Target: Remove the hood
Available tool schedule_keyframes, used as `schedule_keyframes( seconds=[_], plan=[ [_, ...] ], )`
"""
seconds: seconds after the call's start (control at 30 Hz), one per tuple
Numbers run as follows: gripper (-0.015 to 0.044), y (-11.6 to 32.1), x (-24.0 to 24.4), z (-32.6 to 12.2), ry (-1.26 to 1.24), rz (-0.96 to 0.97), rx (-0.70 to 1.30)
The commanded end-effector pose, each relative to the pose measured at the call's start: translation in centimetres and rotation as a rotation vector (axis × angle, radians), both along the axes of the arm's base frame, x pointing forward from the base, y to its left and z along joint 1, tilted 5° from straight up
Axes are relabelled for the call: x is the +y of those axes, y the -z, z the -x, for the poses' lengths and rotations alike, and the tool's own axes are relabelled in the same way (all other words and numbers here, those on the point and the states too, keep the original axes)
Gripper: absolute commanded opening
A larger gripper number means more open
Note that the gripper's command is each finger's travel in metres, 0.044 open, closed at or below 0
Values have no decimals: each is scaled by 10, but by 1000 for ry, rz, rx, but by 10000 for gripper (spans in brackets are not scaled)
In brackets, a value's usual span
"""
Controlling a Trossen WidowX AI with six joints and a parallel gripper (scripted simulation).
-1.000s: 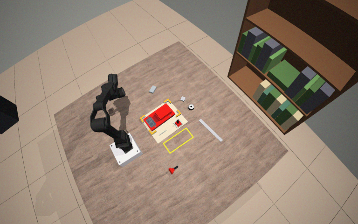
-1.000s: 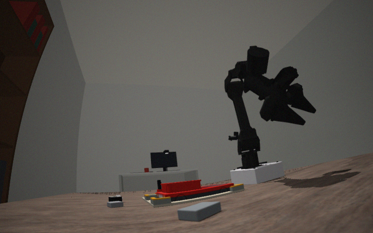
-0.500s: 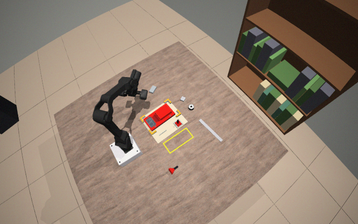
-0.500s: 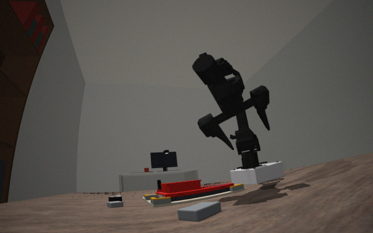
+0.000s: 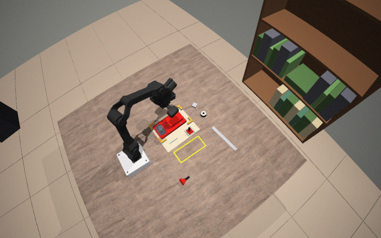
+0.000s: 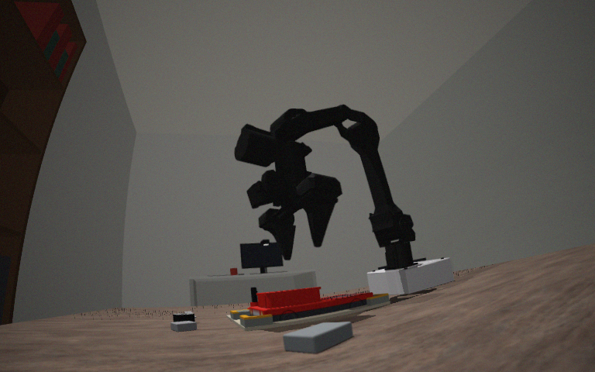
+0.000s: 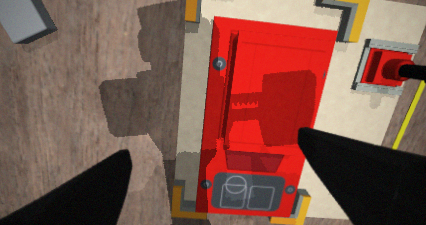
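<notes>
The toy car (image 5: 160, 129) (image 6: 346, 301) (image 7: 248, 191) lies flat on a cream board (image 5: 180, 137) (image 7: 350, 120) between yellow-topped corner brackets. Its hood (image 5: 174, 120) (image 6: 289, 297) (image 7: 285, 60) is the raised red part, seated on the car. My gripper (image 6: 303, 252) (image 7: 216, 146) is open and empty, pointing down, above the car and touching nothing. In the wrist view one fingertip shows over the car's right edge and the other over the wood left of the board. The marked area (image 5: 186, 144) (image 7: 409, 116) is a yellow outline on the table beside the board, with nothing inside.
A red part with an upright black handle (image 5: 189, 131) (image 7: 390, 67) stands on the board. A grey block (image 6: 318, 337) (image 7: 22, 15), a small pale block (image 5: 194, 104) (image 6: 184, 326), a wheel (image 5: 203, 112), a grey bar (image 5: 224, 138) and a red-and-black tool (image 5: 183, 180) lie around it.
</notes>
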State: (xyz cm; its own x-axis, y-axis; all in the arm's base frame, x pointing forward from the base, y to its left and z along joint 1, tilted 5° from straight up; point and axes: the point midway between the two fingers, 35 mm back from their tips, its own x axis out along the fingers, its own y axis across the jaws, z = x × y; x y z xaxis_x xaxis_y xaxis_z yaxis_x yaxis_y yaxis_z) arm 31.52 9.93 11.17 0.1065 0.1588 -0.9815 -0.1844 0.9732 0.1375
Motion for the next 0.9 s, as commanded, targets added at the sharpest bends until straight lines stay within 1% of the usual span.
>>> schedule_keyframes(
  seconds=[0.0,0.07,0.87],
  plan=[
    [440,5,-40,-12,161,59,44],
    [440,5,-46,-14,187,69,51],
    [440,14,-45,-16,187,69,51]
  ],
)
